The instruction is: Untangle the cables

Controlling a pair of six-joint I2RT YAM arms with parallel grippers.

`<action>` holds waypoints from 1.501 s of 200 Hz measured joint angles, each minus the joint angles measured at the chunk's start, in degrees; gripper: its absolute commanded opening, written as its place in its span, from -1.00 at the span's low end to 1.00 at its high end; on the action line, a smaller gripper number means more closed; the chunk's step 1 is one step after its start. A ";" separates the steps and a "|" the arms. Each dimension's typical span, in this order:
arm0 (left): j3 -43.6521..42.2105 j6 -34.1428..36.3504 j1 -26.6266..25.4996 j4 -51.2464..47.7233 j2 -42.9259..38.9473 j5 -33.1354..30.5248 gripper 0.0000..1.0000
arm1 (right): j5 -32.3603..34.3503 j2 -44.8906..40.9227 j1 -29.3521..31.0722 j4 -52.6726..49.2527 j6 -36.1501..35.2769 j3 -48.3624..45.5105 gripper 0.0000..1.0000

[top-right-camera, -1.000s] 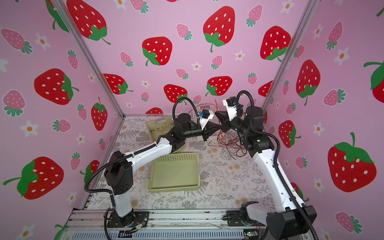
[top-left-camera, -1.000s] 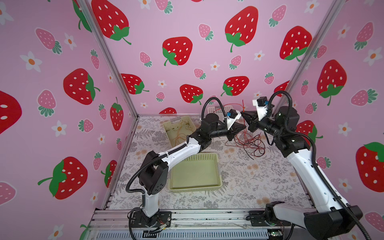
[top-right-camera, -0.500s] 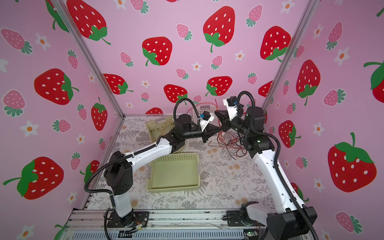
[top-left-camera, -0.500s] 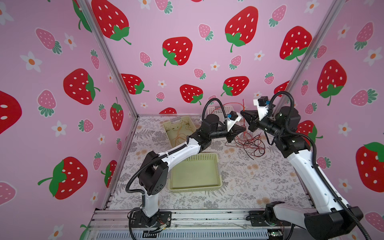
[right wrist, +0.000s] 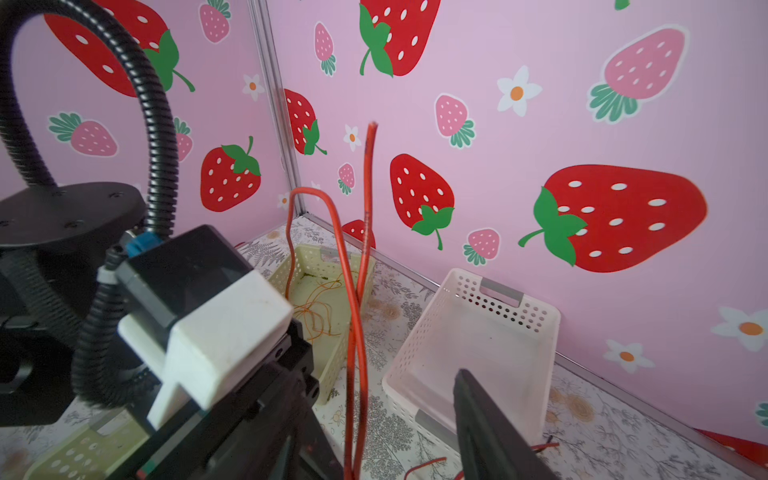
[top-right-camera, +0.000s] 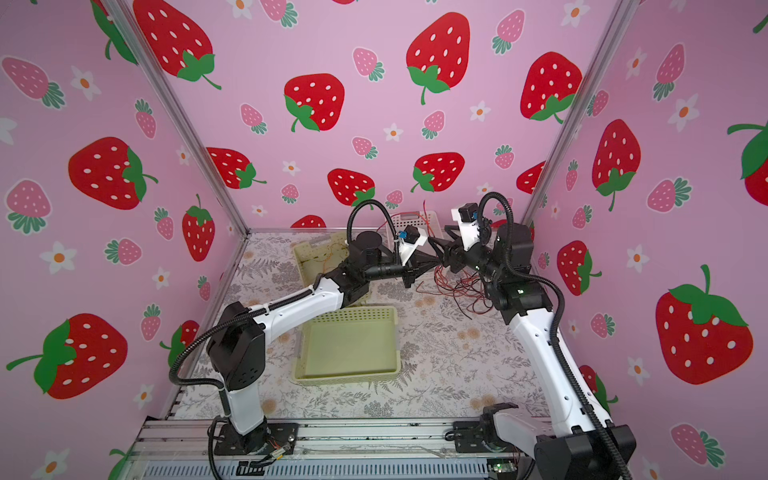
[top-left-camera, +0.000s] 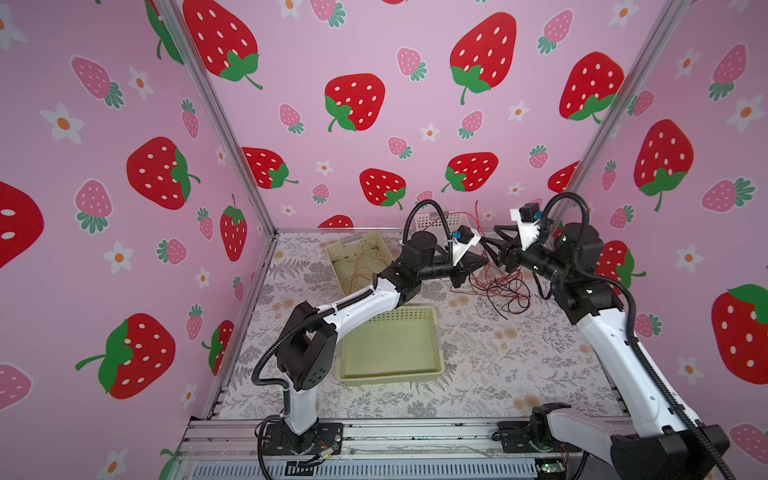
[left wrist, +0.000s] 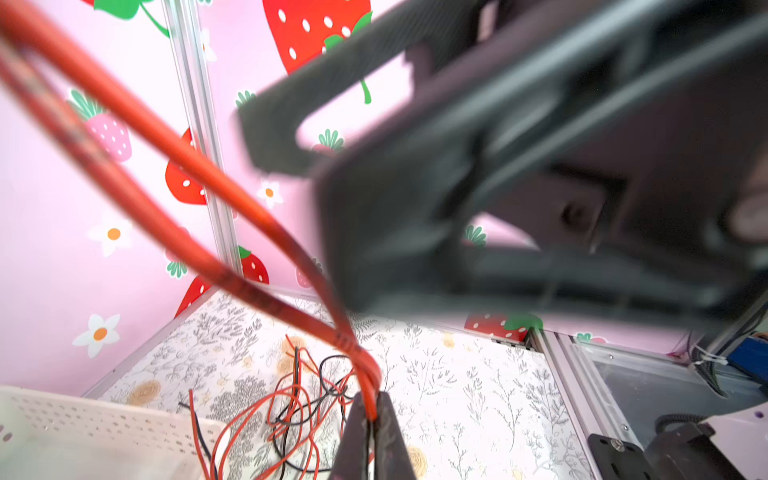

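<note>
A loose tangle of thin red and black cables [top-left-camera: 503, 291] [top-right-camera: 461, 291] lies on the floral mat at the back right. My left gripper [left wrist: 371, 409] is shut on a doubled red cable [left wrist: 187, 166] raised above the pile [left wrist: 291, 399]. In both top views it [top-left-camera: 482, 262] [top-right-camera: 435, 259] meets my right gripper [top-left-camera: 496, 246] [top-right-camera: 441, 245] tip to tip. My right gripper [right wrist: 374, 419] is open, and the red cable [right wrist: 353, 332] stands free between its spread jaws, touching neither. Both of its fingers [right wrist: 486, 424] show.
A white perforated basket [top-left-camera: 455, 217] [right wrist: 536, 316] stands against the back wall. A yellow-green basket [top-left-camera: 332, 251] [right wrist: 303, 257] at the back left holds thin orange cables [top-left-camera: 361, 266]. A shallow green tray [top-left-camera: 432, 316] sits in the middle, under the left arm.
My right gripper has opened and let go of the red cable. The left gripper stays shut on it, and both arms have barely moved.
</note>
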 measured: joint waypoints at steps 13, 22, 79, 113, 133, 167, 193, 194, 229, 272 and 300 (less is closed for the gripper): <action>-0.35 0.02 0.44 -0.07 -0.11 0.00 -1.00 | -1.36 -1.42 -1.88 0.13 0.04 -0.85 0.19; -0.35 0.02 0.83 -0.02 -0.11 -0.02 -1.00 | -2.34 -2.27 -2.97 0.37 0.02 -1.60 0.17; -0.35 0.63 2.99 -0.94 -3.54 0.02 -1.00 | -9.20 -6.51 -6.67 4.83 0.22 -15.04 -0.17; -0.35 1.05 3.21 -0.96 -5.99 0.50 -1.00 | -14.16 -5.38 -6.64 11.67 3.67 -23.02 -0.15; -0.35 1.51 3.19 -1.03 -6.25 0.85 -1.00 | -16.70 -4.37 -6.32 15.21 4.46 -22.97 -0.14; -0.83 2.29 3.13 -2.47 -6.23 1.95 -1.00 | -19.98 -3.19 -6.16 19.19 5.14 -21.18 -0.19; -1.01 3.23 3.10 -4.00 -6.23 3.28 -1.00 | -22.43 -0.66 -6.01 21.11 5.62 -19.56 -0.26; -1.01 3.28 3.10 -4.07 -6.23 3.39 -1.00 | -22.47 -0.59 -6.01 21.18 5.60 -19.54 -0.26; -1.01 4.11 3.10 -4.90 -6.23 5.07 -1.00 | -24.41 1.99 -5.99 21.79 6.12 -19.04 -0.41; -1.01 4.94 2.93 -6.47 -6.23 5.81 -1.00 | -25.77 3.10 -5.68 23.67 7.61 -18.71 -0.63; -0.96 5.11 2.89 -6.99 -6.23 6.08 -1.00 | -26.73 4.09 -4.98 24.85 8.55 -18.29 -0.87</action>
